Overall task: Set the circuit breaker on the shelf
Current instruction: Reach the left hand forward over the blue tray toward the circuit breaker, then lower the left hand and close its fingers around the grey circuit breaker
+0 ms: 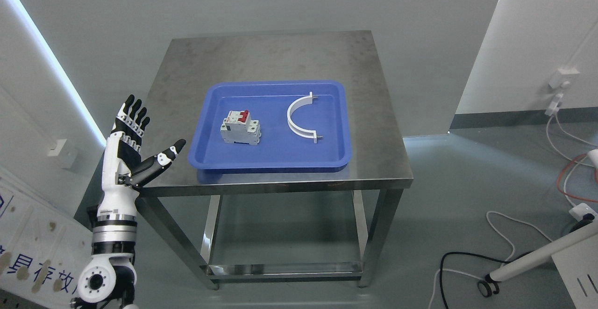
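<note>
Single head view, looking steeply down and forward onto worktop [280,61] from moderate range; floor [467,183] and wall behind in frame. No second view.

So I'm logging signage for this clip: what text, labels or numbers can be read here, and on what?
White panel at lower left: large Chinese characters, cut off by the frame edge; "具存放" can be made out.
Circuit breaker in the blue tray: any print too small to read.
Nothing else carries text.
</note>
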Motion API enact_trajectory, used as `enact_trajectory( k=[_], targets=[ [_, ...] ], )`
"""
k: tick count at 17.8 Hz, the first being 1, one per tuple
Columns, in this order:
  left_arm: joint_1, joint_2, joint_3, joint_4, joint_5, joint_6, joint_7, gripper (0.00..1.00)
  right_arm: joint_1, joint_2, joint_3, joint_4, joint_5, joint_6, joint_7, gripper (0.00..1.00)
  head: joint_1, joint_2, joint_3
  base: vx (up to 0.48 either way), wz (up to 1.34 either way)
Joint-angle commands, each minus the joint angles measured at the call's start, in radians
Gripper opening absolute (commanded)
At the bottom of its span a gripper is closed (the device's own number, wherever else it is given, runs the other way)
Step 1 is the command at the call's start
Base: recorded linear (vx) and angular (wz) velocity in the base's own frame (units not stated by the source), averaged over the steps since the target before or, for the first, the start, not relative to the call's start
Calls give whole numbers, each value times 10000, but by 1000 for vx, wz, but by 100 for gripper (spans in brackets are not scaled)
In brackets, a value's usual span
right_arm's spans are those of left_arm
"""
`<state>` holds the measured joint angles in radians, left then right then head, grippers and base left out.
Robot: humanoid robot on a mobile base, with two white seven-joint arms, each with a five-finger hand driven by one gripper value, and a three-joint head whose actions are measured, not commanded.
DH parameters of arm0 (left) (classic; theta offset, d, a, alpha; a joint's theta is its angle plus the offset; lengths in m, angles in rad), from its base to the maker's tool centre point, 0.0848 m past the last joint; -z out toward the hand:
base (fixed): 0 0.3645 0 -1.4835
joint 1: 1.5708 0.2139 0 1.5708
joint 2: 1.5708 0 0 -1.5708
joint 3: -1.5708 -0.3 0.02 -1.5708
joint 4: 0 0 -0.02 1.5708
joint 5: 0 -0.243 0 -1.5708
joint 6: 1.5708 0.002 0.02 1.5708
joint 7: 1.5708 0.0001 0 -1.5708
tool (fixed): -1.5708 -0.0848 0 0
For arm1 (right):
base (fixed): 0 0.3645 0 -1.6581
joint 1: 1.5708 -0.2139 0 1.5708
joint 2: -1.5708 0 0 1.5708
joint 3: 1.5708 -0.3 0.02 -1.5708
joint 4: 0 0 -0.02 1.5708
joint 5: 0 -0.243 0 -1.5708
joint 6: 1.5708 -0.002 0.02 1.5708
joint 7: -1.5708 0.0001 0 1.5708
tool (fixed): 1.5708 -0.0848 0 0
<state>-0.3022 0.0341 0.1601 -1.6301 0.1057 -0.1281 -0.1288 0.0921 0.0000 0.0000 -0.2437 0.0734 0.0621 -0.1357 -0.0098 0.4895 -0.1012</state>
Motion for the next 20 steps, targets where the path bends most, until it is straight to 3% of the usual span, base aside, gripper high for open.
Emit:
enact_trajectory(
  k=[1,5,8,12,14,17,20],
  targets=[
    [138,-167,-788,-695,-14,38,0,100,-1,-175,199,-2,2,177,-8,100,0,0,0,-37,4],
    [-626,-167,-1307,-467,-699,298,-46,100,-1,-175,199,-2,2,162,-8,100,0,0,0,-3,-30],
    [-2051,622,-1830,269,-1806,1263,-626,100,-1,-175,199,-2,2,177,8,100,0,0,0,15,17],
    [-3434,2417,-2627,1067,-3828,1864,-3751,98,-1,-175,199,-2,2,177,-8,100,0,0,0,135,84],
    [-3574,2665,-2737,1115,-4583,1880,-5072,96,-1,-175,199,-2,2,177,7,100,0,0,0,181,-81],
    [-3544,3094,-2401,1099,-4478,1895,-6179,95,-1,-175,199,-2,2,177,-8,100,0,0,0,164,-172],
    [-3498,3034,-1542,1084,-3744,1895,-7130,95,-1,-175,199,-2,2,177,-8,100,0,0,0,119,-147]
  ],
)
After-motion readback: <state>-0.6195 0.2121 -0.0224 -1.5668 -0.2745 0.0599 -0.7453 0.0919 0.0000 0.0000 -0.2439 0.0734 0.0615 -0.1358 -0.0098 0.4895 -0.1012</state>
